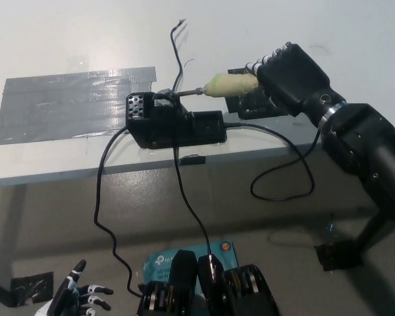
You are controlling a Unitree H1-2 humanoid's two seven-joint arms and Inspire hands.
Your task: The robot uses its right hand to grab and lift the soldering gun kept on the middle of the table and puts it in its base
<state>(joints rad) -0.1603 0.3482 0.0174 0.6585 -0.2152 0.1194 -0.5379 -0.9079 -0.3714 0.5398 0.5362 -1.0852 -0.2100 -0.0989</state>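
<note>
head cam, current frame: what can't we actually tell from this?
- Right hand grip on the soldering gun: hand's own back hides the fingers.
- Whether the gun's tip is seated in the base: too small, dark on dark.
- Left hand: cut off by the bottom edge, lower left.
- Dark item beneath the right hand: mostly covered.

Black right hand (286, 76) grips the soldering gun (230, 84) — its metal tip touching the black base (174, 123) on the tabletop (66, 39); white left hand (76, 296) rests low.
</note>
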